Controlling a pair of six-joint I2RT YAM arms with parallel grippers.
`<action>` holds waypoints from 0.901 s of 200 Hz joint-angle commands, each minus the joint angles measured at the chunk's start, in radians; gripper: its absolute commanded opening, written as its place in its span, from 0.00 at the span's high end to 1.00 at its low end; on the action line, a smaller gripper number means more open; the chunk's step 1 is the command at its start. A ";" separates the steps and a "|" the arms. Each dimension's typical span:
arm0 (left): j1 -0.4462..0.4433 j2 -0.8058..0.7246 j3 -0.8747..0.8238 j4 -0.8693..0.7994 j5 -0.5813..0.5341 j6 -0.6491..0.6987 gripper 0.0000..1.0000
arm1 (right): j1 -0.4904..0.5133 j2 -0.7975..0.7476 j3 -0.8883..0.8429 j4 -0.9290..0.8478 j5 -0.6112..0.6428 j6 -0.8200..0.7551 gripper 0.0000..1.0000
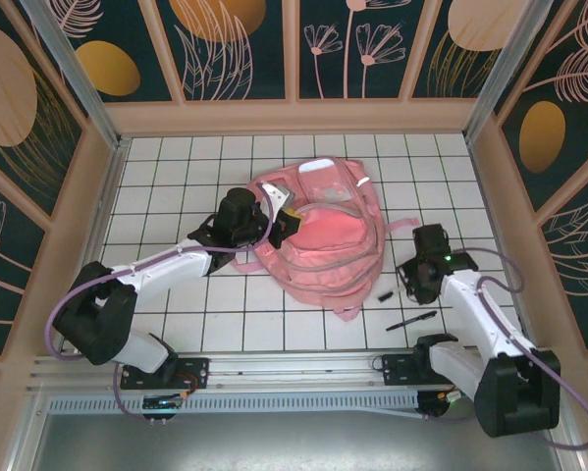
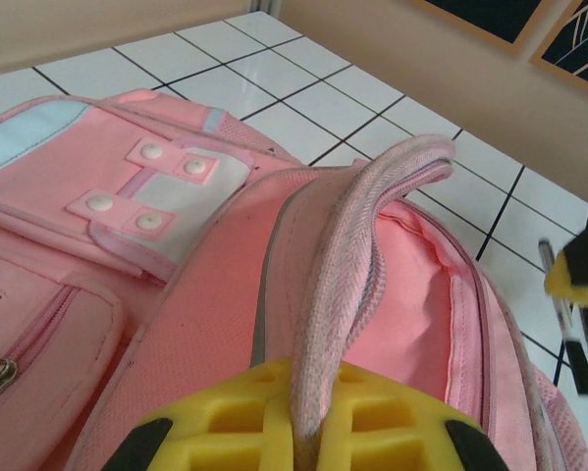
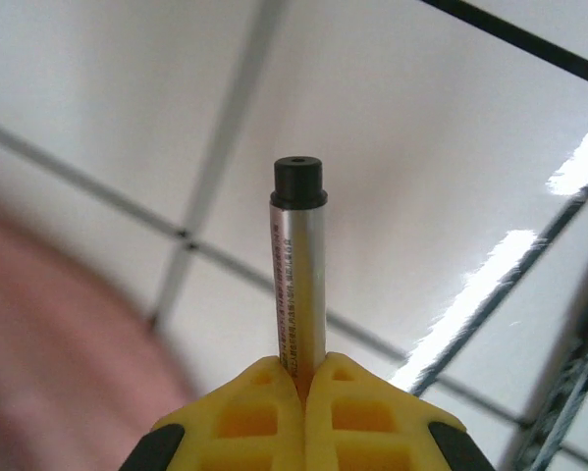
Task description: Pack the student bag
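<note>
- Large pink fabric backpack (image 1: pixel 323 245) lies on the white tiled table (image 1: pixel 176 196), main pocket gaping.
- Left gripper (image 2: pixel 308 417) pinches its pale zipper rim (image 2: pixel 343 255), lifted.
- Right gripper (image 3: pixel 303 392), beside the bag, clamps a silver black-tipped pen (image 3: pixel 298 275).

The student bag's (image 2: pixel 176 324) zip rim is pinched tight in the yellow left pincer (image 2: pixel 308 437) and pulled up, so the pink lining's exposed. White-tiled counter (image 2: pixel 274 69) is seen behind.

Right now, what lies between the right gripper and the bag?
In the top view, bare white tile and one small black piece beside the bag. The right gripper is shut on a pen.
</note>
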 commanded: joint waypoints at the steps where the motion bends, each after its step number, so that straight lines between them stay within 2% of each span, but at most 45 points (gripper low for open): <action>1: 0.003 -0.013 0.030 0.140 0.057 -0.084 1.00 | 0.025 -0.052 0.136 -0.087 -0.042 0.052 1.00; 20: 0.003 0.006 0.041 0.158 0.087 -0.118 1.00 | 0.061 -0.045 0.177 -0.006 -0.157 0.092 1.00; 37: 0.003 0.022 0.052 0.175 0.118 -0.143 1.00 | 0.116 0.020 0.202 0.153 -0.255 0.145 1.00; 60: 0.003 0.031 0.066 0.189 0.131 -0.171 1.00 | 0.216 0.177 0.296 0.257 -0.224 0.195 1.00; 80: 0.002 0.029 0.067 0.204 0.138 -0.187 1.00 | 0.244 0.291 0.343 0.340 -0.247 0.218 1.00; 89: 0.003 0.026 0.065 0.209 0.135 -0.192 1.00 | 0.245 0.332 0.354 0.366 -0.259 0.219 0.79; 104: 0.003 0.021 0.060 0.218 0.128 -0.197 1.00 | 0.239 0.375 0.355 0.419 -0.323 0.210 0.50; 115: 0.003 0.022 0.058 0.222 0.127 -0.198 1.00 | 0.222 0.379 0.365 0.409 -0.345 0.177 0.37; 128: 0.003 0.027 0.062 0.222 0.124 -0.195 1.00 | 0.200 0.348 0.382 0.317 -0.300 0.117 0.33; 147: 0.005 0.036 0.060 0.235 0.107 -0.195 1.00 | 0.155 0.251 0.357 0.146 -0.193 0.051 0.32; 180: 0.005 0.064 0.031 0.302 0.078 -0.183 1.00 | 0.083 0.027 0.168 -0.124 -0.039 0.078 0.31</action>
